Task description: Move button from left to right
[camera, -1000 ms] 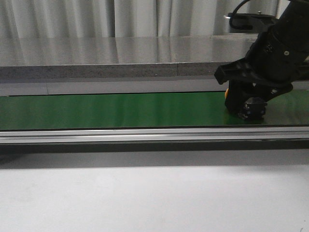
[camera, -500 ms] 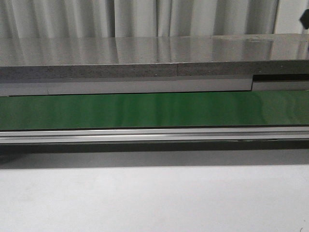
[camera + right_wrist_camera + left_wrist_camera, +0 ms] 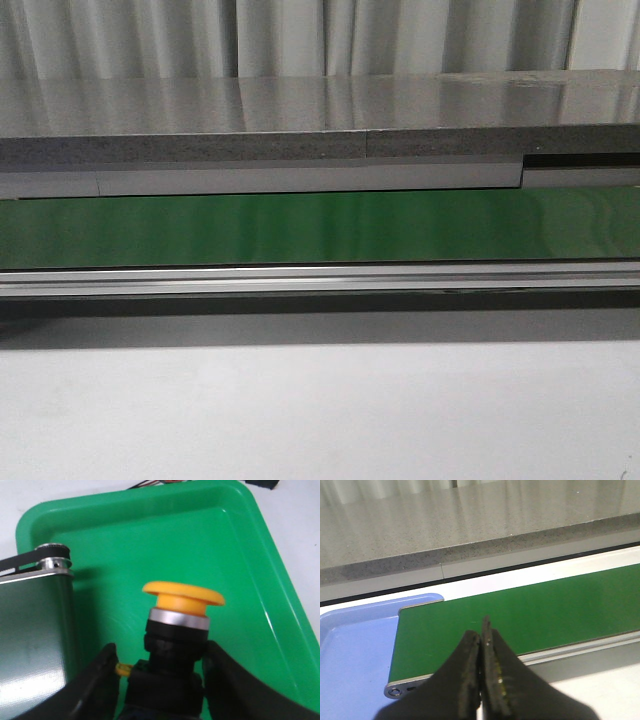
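Button (image 3: 175, 630): upright btwn right claw (image 3: 160, 680) fingers, orange cap up, over green tray (image 3: 250, 555).
Right claw: clenched on button's black body.
Left claw (image 3: 482, 680): clenched, holds nothing, above green belt (image 3: 545, 610).

The small push-button switch with a round orange-yellow mushroom cap, silver collar and black boxy body (image 3: 176, 645) is held upright between two black fingers, cap toward twelve o'clock, above a green plastic tray (image 3: 250, 570).
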Tool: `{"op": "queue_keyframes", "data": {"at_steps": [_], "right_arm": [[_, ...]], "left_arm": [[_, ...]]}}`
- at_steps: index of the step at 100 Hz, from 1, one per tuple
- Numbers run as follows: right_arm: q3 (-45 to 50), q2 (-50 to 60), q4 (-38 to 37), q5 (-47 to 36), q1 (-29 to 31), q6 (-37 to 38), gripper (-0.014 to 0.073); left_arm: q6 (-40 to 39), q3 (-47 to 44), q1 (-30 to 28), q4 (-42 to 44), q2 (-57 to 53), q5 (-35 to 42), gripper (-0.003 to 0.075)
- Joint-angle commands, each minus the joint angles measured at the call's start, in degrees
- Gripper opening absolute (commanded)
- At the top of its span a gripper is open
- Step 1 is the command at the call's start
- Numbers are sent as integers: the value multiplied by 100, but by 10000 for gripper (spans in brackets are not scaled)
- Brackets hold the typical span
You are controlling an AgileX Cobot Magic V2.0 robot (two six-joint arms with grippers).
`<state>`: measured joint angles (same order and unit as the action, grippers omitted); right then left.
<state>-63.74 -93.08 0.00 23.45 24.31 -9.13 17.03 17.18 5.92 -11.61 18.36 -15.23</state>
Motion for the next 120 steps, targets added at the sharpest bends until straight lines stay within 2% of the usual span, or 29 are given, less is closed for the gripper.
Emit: {"op": "queue_keyframes", "data": {"at_steps": [1,36,81,91,106,120], "right_arm": [[-200,-9,-65,-470,41,-61,235],[-200,-750,-65,-671,35,-62,235],[-200,-973,0,-757,-16,-209,242],[-200,-1023,88,-757,-43,-209,293],[-200,-1100,103,-723,-43,-209,425],[-200,-1100,103,-763,-43,-209,491]], "left_arm": [[-12,166,53,-77,34,415,-19],[-12,166,53,-77,34,415,-19],[-12,166,53,-77,34,415,-19],[-12,166,53,-77,34,415,-19],[-12,166,53,-77,34,415,-19],[-12,166,53,-77,34,415,-19]]}}
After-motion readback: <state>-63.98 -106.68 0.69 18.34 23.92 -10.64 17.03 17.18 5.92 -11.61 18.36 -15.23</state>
